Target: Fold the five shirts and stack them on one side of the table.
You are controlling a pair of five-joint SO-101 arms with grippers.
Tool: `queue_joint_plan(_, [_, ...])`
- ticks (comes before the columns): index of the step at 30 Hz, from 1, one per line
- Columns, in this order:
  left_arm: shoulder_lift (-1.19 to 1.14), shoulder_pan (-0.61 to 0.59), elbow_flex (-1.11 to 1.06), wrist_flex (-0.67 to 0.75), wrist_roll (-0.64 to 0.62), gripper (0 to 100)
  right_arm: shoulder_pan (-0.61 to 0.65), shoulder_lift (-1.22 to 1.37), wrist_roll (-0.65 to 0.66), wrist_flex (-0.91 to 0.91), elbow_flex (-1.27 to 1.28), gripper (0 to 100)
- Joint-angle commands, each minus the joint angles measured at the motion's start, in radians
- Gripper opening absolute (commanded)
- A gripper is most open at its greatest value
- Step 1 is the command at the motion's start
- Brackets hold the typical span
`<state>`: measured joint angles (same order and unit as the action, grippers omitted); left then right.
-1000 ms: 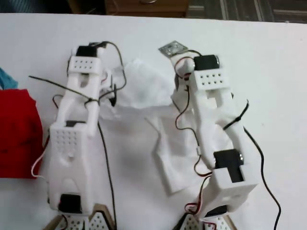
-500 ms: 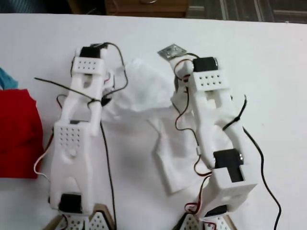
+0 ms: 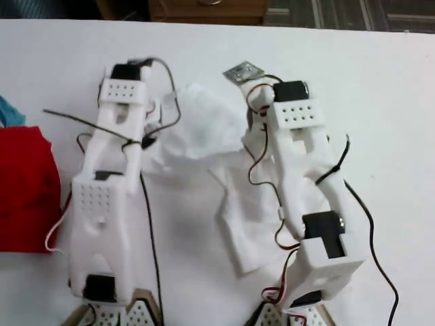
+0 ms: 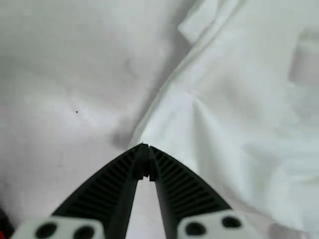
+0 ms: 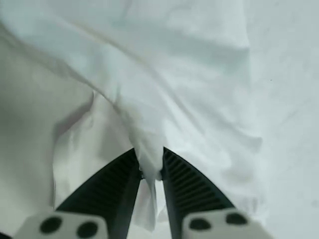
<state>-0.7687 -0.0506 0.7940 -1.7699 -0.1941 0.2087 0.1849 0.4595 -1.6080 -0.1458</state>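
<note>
Shirts in sight number two: one white shirt (image 3: 204, 132) and one red shirt (image 3: 24, 190). A scrap of blue cloth (image 3: 7, 112) lies just beyond the red one at the left edge of the table (image 3: 380, 81); whether it is a shirt I cannot tell. There are two arms with one gripper each.

The right gripper (image 5: 151, 172) is clenched on a raised fold of the white shirt, with cloth bunched between its ribbed black fingers and creases running away from the grip. The left gripper (image 4: 143, 149) is clenched too, its tips meeting on the shirt's edge where cloth gives way to bare table.

Out from the two grips, the white shirt lies crumpled and unfolded mid-table. Its rumpled bulk sits between the grippers, and a flatter part trails back under the right arm (image 3: 306, 176) toward the bases. The red shirt sits in a compact heap, well apart from the white one, beside the left arm (image 3: 102, 204).

Both arms stretch forward side by side from bases at the near edge, wrists tipped down to the cloth
</note>
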Motion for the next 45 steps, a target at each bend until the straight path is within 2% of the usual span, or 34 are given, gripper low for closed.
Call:
queue_joint_plan(1, [0.224,0.026,-0.028,-0.017,0.046,2,-0.013,-0.048,0.008,0.01,-0.012,1.9])
queue_joint_plan(7, [0.417,0.028,-0.153,-0.009,0.112,2,-0.013,-0.05,0.008,0.01,-0.012,1.9])
queue_joint_plan(10, [0.376,0.025,-0.268,0.012,0.11,4,-0.012,-0.05,0.008,0.01,-0.012,1.9])
queue_joint_plan(12, [0.325,0.021,-0.318,0.037,0.112,9,-0.007,-0.048,0.008,0.01,-0.008,1.9])
queue_joint_plan(17, [0.193,0.017,-0.331,0.066,0.12,20,-0.004,-0.048,0.006,0.01,-0.006,1.9])
queue_joint_plan(22, [0.129,0.017,-0.326,0.144,0.118,20,-0.004,-0.048,0.006,0.008,-0.005,1.9])
queue_joint_plan(28, [0.112,0.011,-0.311,0.167,0.123,20,-0.004,-0.048,0.006,0.008,-0.005,1.9])
queue_joint_plan(32, [0.1,-0.032,-0.305,0.201,0.123,20,-0.004,-0.048,0.006,0.008,-0.005,1.9])
queue_joint_plan(36, [0.087,-0.068,-0.269,0.167,0.123,20,-0.004,-0.047,0.006,0.008,-0.005,1.9])
queue_joint_plan(45, [0.041,-0.052,-0.262,0.169,0.123,18,-0.004,-0.045,0.006,0.01,-0.005,1.9])
